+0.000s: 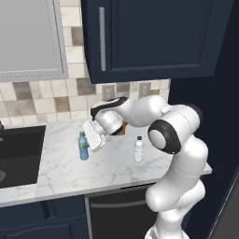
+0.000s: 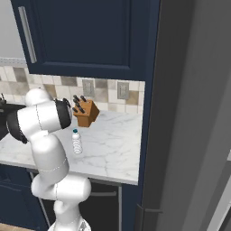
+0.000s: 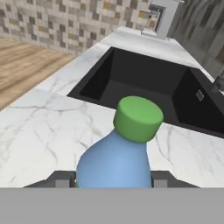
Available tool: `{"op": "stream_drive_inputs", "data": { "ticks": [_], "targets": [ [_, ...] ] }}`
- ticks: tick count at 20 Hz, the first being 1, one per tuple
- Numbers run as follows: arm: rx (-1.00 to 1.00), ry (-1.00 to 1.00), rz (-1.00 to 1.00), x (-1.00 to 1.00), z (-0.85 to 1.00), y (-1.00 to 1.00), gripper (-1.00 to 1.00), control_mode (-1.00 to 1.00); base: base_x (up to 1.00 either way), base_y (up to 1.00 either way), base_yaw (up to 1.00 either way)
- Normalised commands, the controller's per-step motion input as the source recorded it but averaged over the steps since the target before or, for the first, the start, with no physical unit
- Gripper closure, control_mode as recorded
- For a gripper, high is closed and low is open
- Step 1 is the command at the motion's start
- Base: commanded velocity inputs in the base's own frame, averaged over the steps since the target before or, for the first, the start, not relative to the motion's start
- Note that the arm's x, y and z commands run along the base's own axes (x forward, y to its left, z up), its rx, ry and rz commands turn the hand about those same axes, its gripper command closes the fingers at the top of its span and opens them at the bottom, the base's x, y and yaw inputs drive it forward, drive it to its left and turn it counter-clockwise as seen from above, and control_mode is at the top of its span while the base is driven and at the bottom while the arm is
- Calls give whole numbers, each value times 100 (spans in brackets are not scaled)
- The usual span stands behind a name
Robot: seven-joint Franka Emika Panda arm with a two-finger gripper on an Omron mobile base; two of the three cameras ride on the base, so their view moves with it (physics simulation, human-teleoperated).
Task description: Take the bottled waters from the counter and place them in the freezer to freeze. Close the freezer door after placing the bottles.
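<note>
Two small plastic bottles stand upright on the white-grey veined marble tabletop (image 1: pixel 70 170), well apart from each other. From my left base camera, the blue-tinted bottle with the green cap and label (image 1: pixel 83 147) sits nearer the black sink basin (image 1: pixel 18 154), and my white arm reaches across so that the pincer (image 1: pixel 94 138) is right beside it at shoulder height. Through the hand camera I see that blue bottle (image 3: pixel 118 157) filling the lower middle, its green cap (image 3: pixel 138 118) just above, and a dark fingertip (image 3: pixel 61 179) on one side of its body with the other fingertip on the opposite side. Both tips sit tight against the bottle's sides, so I read the pincer as pinching the blue bottle, which rests on the marble.

Off to the arm's side, the clear ribbed bottle with the blue cap and white label (image 1: pixel 138 149) stands alone near the tabletop's front edge. My right base camera shows that same clear bottle (image 2: pixel 77 141) just in front of a wooden knife block with dark handles (image 2: pixel 85 112) against the tiled backsplash (image 2: pixel 108 92). Navy wall cabinets (image 1: pixel 149 37) hang above, and a tall grey fridge panel (image 2: pixel 189 113) rises at the tabletop's end.
</note>
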Motion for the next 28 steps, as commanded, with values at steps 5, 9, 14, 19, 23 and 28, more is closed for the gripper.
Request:
{"op": "stream_drive_inputs", "data": {
  "ticks": [5,9,14,19,23,28],
  "targets": [
    [0,-2,-9,-23,1,-37,100,-100,0,0,0],
    [3,-18,-26,-77,39,-59,100,-100,0,0,0],
    [3,-3,-13,-84,81,-45,100,-100,0,0,0],
    [1,6,-22,-64,80,-47,100,-100,0,0,0],
    [0,29,-34,-16,71,-53,100,-100,0,0,0],
    [0,31,-37,-6,38,-58,100,-100,0,0,0]
  ]
}}
